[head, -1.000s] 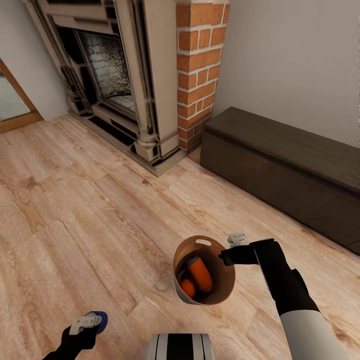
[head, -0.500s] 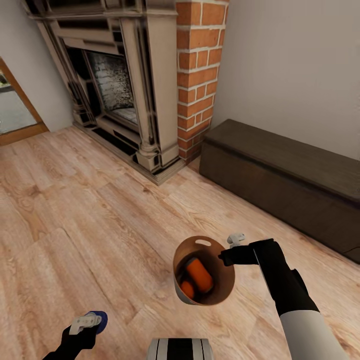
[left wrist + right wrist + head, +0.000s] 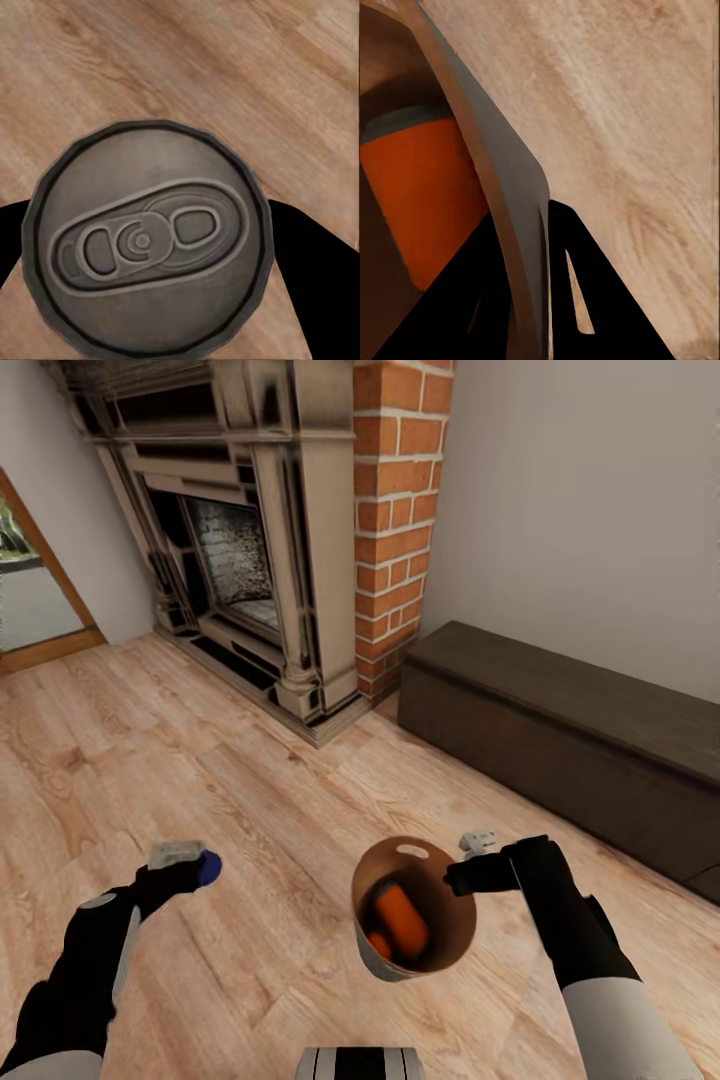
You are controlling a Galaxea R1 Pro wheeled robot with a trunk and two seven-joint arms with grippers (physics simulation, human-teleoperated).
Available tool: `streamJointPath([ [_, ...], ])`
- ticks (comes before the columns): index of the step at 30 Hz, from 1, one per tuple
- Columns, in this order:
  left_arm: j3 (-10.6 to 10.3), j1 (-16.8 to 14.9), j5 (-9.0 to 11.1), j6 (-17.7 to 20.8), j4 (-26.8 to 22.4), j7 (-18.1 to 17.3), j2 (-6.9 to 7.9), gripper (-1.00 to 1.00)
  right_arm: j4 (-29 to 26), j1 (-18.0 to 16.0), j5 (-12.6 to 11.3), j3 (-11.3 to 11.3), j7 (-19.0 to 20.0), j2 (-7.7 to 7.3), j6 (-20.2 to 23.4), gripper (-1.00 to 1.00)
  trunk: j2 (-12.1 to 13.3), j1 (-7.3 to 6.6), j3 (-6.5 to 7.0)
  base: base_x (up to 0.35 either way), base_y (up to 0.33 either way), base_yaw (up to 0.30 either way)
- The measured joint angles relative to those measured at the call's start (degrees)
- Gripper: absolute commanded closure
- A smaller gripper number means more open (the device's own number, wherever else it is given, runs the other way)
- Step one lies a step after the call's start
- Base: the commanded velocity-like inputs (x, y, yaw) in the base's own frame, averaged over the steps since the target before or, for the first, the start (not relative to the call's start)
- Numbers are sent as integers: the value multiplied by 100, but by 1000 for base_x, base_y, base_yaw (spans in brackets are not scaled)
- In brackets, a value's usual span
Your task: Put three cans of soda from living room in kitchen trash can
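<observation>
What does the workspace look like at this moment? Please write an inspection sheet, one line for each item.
Surface: wooden floor; no table in view.
Job's things: tash can held up above the floor by its rim, two orange cans lying inside; blue can in the left gripper, its grey top facing the left wrist camera.
Clutter: nothing seen.
Grippers: left gripper shut on the blue can; right gripper shut on the pail's wall, one finger inside and one outside.
Cables: nothing seen.
Surroundings: fireplace with red brick chimney, dark low bench along the wall, doorway at far left.
</observation>
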Motion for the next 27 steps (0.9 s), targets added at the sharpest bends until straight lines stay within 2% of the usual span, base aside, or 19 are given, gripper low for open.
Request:
streamJointPath([
  [1,-13,-292,-42,331,-65,-125,15,100,6,-18,95,-2,-2,-3,29,100,2,-2,22,0,0,0],
  [3,-29,-702,-13,659,-99,-331,27,100,18,-52,284,-2,-9,-5,-3,100,4,-8,67,0,0,0],
  [5,-138,-1428,6,1273,-129,-872,42,100,114,-248,430,3,1,-1,9,100,7,-13,111,0,0,0],
  [6,-212,-1576,-16,1433,-132,-1011,44,100,151,-331,445,0,-1,-2,-31,100,8,-16,134,0,0,0],
  [7,-433,-1866,-56,1758,-126,-1280,54,100,297,-481,449,5,14,-3,25,100,10,-17,155,0,0,0],
  [8,-600,-2076,18,1966,-111,-1431,60,100,383,-576,434,3,16,-4,5,100,10,-22,179,0,0,0],
  [9,-784,-2233,-38,2133,-78,-1579,66,100,489,-665,425,5,22,-4,28,100,12,-24,200,0,0,0],
  [10,-1205,-2515,-29,2464,17,-1896,72,100,751,-856,438,8,29,-5,54,100,14,-25,222,0,0,0],
  [11,-1485,-2673,15,2627,76,-2062,76,100,876,-975,462,4,17,-4,11,100,14,-29,245,0,0,0],
  [12,-1934,-2935,-47,2800,210,-2364,75,100,1180,-1189,497,8,15,2,13,100,16,-31,267,0,0,0],
  [13,-2357,-3214,16,2960,395,-2632,65,100,1512,-1403,531,11,12,17,3,100,17,-34,289,0,0,0],
  [14,-2665,-3490,-35,2960,654,-2886,51,100,1846,-1597,546,19,9,42,-1,100,19,-36,311,0,0,0],
  [15,-2872,-3768,-31,2960,995,-3200,33,100,2140,-1764,527,57,12,59,26,100,20,-39,333,0,0,0],
  [16,-2949,-3918,-68,2960,1197,-3386,24,100,2263,-1836,485,89,15,66,44,100,21,-41,354,0,0,0],
  [19,-3251,-4640,-83,2960,2145,-4387,-16,100,2681,-2051,520,285,-18,100,44,100,25,-49,421,0,0,0],
  [20,-3327,-4710,-105,2960,2238,-4494,-17,100,2729,-2072,564,302,-30,110,25,100,27,-51,443,0,0,0],
  [21,-3579,-4838,-84,2960,2398,-4716,-25,100,2859,-2142,633,334,-45,154,-9,100,28,-54,465,0,0,0],
  [23,-3766,-4913,-98,2960,2463,-4882,-29,100,3013,-2212,564,349,-38,192,21,100,31,-59,509,0,0,0],
  [27,-3948,-5054,-97,2960,2520,-5336,-28,100,3404,-2392,507,362,-54,312,44,100,112,-108,590,0,0,0],
])
